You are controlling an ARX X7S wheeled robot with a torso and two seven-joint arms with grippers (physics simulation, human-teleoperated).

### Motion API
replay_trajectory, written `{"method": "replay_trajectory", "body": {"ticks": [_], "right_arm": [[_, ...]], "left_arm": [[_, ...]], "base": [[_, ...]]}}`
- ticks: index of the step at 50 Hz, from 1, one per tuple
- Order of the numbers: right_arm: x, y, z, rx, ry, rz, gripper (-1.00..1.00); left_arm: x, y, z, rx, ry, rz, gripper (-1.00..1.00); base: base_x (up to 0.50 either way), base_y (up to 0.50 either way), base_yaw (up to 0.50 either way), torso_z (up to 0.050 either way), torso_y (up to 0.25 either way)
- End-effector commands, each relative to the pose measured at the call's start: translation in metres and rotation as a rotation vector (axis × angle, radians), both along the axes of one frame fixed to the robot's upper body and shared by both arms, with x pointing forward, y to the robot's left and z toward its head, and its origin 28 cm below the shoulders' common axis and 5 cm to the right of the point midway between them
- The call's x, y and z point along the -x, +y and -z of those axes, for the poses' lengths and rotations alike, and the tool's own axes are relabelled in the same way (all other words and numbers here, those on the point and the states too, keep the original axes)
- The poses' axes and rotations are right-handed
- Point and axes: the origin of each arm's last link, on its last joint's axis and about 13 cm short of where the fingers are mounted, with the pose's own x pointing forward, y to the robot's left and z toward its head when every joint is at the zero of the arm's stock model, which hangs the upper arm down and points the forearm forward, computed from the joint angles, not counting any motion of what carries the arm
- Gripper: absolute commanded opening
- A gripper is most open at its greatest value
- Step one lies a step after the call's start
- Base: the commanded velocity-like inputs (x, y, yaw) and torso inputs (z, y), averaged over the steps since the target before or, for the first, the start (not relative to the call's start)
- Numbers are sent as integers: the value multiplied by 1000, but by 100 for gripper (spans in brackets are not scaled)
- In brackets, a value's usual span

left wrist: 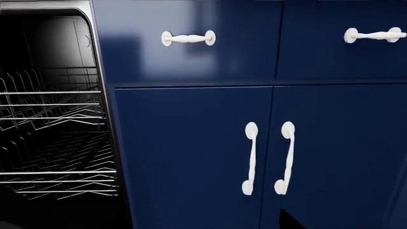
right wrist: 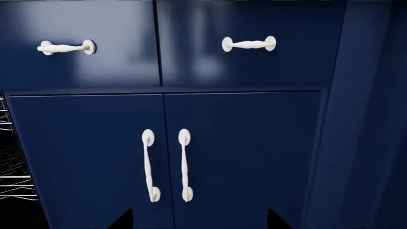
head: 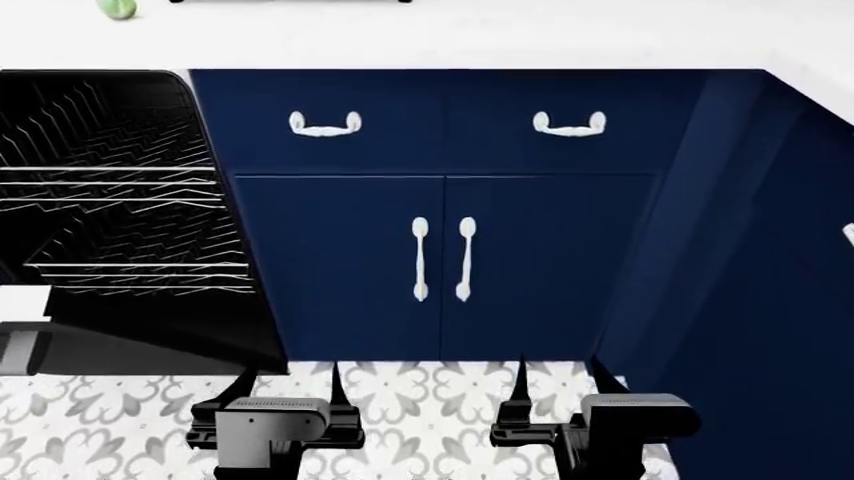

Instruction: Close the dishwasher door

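Both my left gripper (head: pixel 286 385) and right gripper (head: pixel 561 382) hang spread apart, near the lowered black-faced dishwasher door (head: pixel 147 345).

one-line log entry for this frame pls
phase: pre-contact | dishwasher door: open, lowered | left claw: open, empty | right claw: open, empty | both facing navy cabinet doors

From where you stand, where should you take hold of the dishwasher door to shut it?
Probably its free edge nearest you: the dishwasher door lies folded down, black face up. Bring the left gripper under that edge and lift.
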Motion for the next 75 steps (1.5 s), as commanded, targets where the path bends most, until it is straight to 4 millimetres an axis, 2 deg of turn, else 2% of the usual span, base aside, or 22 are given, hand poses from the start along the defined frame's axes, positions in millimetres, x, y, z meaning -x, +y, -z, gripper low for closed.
{"method": "replay_trajectory", "body": {"ticks": [1, 75], "right_arm": [[0, 0, 0, 1, -2, 1, 100], [2, 1, -1, 9, -5, -6, 100]], "left_arm": [[0, 0, 0, 1, 0, 0, 100], [2, -1, -1, 2, -2, 5, 100]], "base": [[0, 0, 0, -50, 0], [0, 0, 0, -50, 0]]}}
